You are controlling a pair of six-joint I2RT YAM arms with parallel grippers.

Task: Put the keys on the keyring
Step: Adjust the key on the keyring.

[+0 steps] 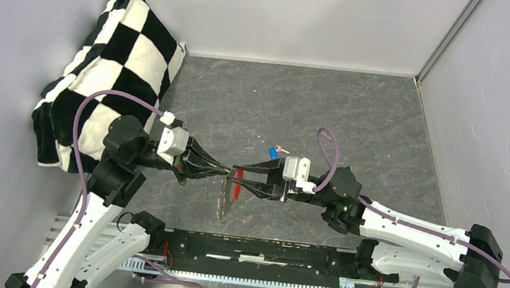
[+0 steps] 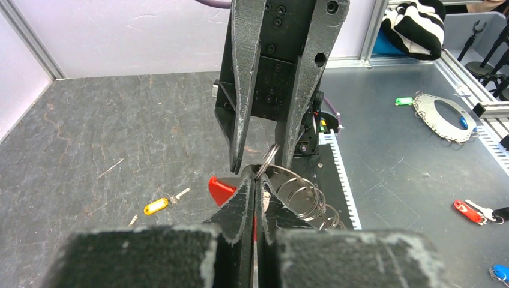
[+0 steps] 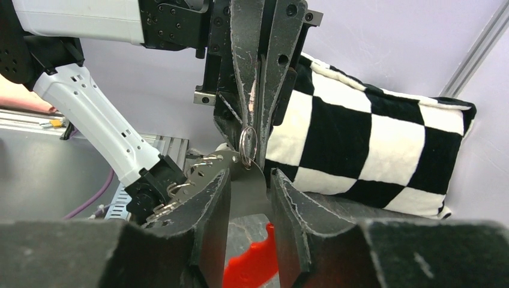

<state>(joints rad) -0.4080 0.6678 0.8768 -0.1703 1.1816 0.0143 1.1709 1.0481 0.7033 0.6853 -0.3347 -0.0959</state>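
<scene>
- Looking from above: the left gripper [image 1: 226, 172] and the right gripper [image 1: 240, 173] face each other tip to tip over the grey table [image 1: 356, 119]; the red keyring [image 1: 236, 184] sits just below their tips; a metal plate [image 1: 223, 204] with wire rings is just left of it; a key with a blue cap [image 1: 274, 153] lies on the table just behind the right gripper; a checkered pillow [image 1: 124, 57] leans in the far left corner.
- Left wrist: the left gripper [image 2: 253, 189] is fully closed, its fingers pressed together on a small split ring [image 2: 269, 157]; the right gripper [image 2: 262, 163] points down at it with fingers apart, one on each side of that ring, not gripping it; the keyring [image 2: 221, 189] shows as a red corner just left of the closed fingers; a key with a yellow cap [image 2: 157, 206] lies on the table, well apart to the left.
- Right wrist: the right gripper [image 3: 249, 180] stands partly open; the metal plate [image 3: 249, 192] fills the gap between its fingers, and I cannot tell if they touch it; the split ring [image 3: 248, 143] hangs from the closed tips of the left gripper [image 3: 252, 123]; the keyring [image 3: 252, 264] is low between the right fingers, under the plate; the checkered pillow [image 3: 372, 138] is behind.
</scene>
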